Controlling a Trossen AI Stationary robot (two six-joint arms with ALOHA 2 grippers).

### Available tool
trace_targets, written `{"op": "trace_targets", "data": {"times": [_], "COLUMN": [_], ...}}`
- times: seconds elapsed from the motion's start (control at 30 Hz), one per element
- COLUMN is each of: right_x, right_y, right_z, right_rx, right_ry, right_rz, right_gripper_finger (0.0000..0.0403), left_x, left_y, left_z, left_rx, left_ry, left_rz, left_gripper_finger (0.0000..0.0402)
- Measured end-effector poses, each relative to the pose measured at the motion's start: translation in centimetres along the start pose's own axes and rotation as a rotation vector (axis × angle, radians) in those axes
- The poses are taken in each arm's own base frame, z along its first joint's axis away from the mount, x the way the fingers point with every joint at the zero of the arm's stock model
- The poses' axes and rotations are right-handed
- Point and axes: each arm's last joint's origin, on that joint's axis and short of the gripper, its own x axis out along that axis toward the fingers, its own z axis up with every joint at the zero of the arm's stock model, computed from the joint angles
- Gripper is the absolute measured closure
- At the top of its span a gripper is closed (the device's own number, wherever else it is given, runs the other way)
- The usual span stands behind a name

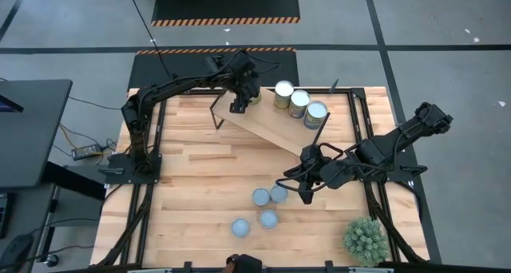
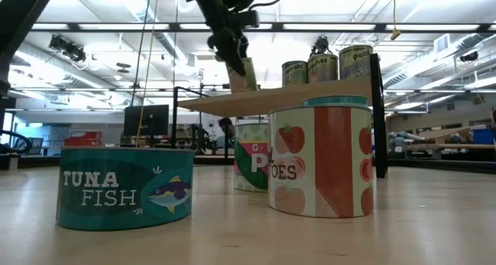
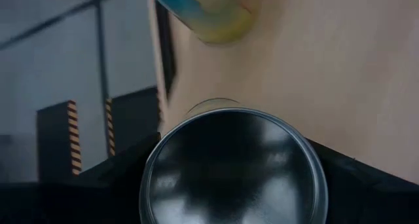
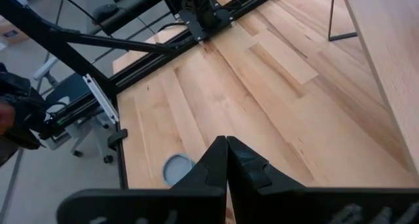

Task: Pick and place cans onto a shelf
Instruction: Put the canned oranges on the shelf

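Done: three cans point(image 1: 299, 101) stood on shelf point(image 1: 271, 128) | now: left hand point(image 1: 242, 97) held a fourth can point(image 3: 232, 165) over it | right hand point(image 1: 306, 195) shut, empty | left: four cans point(image 1: 261, 207) on tabletop point(image 1: 200, 185)

The surface point(image 1: 192, 177) was a pale plank top with dark rails along its edges. On it stood the shelf point(image 1: 271, 128), a light wooden board set askew on thin dark legs. Three cans point(image 1: 299, 103) stood in a row at the shelf's far end, close together. Four blue-topped cans point(image 1: 259, 209) sat directly on the surface nearer the front, two side by side and two a little apart. A spiky green plant point(image 1: 366, 239) stood at the surface's front right corner.
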Motion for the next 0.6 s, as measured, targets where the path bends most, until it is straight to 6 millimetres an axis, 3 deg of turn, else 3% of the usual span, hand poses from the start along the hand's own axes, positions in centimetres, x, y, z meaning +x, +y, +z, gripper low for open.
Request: {"op": "trace_targets", "data": {"times": [0.6], "right_x": [0.00], "right_y": [0.11], "right_z": [0.10], "right_rx": [-0.007], "right_ry": [-0.010], "right_rz": [0.010], "right_gripper_finger": [0.0394], "left_x": [0.52], "left_y": [-0.18], "left_z": [0.27], "left_rx": [0.018], "left_ry": [0.008], "left_rz": [0.010], "left_gripper_finger": [0.0088]}}
